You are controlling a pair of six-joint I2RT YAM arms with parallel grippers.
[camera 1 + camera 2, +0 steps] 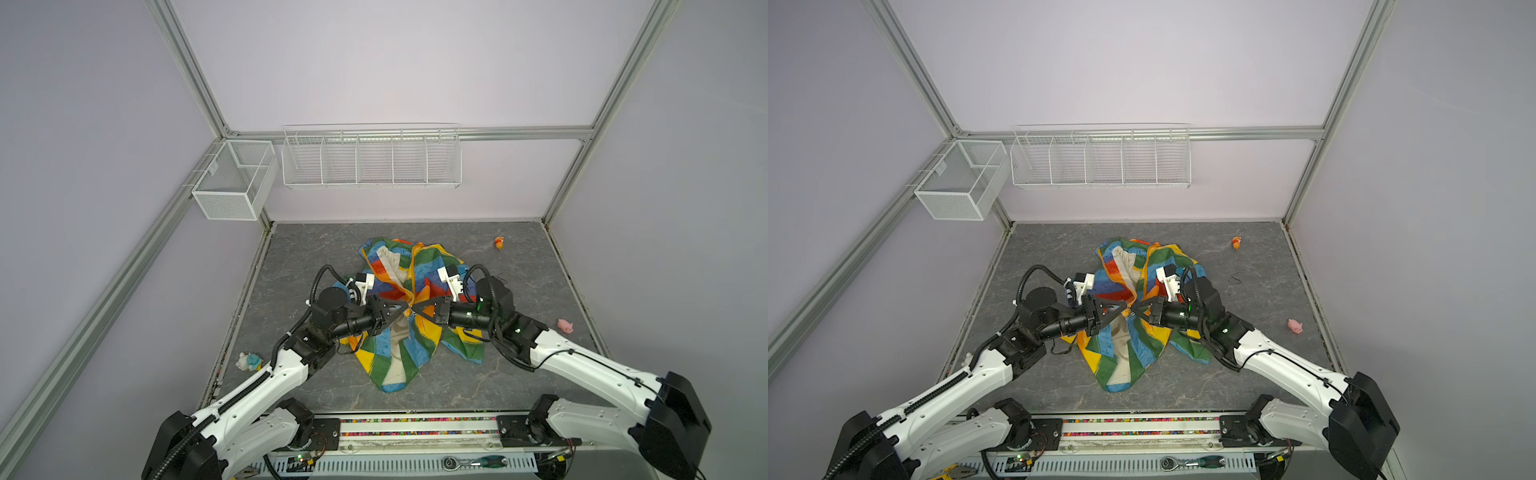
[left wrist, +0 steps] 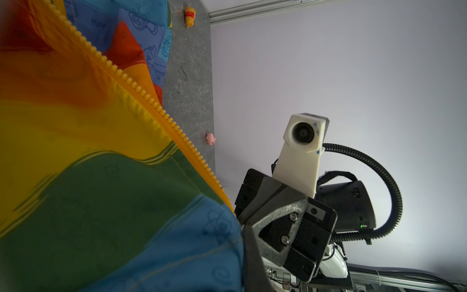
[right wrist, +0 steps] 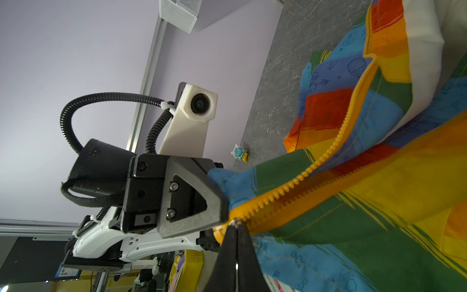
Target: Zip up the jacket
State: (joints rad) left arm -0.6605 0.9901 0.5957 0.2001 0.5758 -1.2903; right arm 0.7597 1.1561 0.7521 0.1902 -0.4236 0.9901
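Thin rainbow-striped fabric jacket (image 1: 432,266) bunched at the grey table's (image 1: 519,374) centre. Left gripper (image 1: 402,312), from nine o'clock, clenches its blue hem (image 3: 228,180). Right gripper (image 1: 417,310), from three, apparently pinches the slider (image 3: 234,222). Orange-yellow zipper teeth (image 3: 328,150) gape toward twelve, so zipping has barely begun.

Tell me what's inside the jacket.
Cream lining shows where the jacket front gapes open. The striped outer fabric covers the rest of the inside, so whether anything else lies in there cannot be seen.
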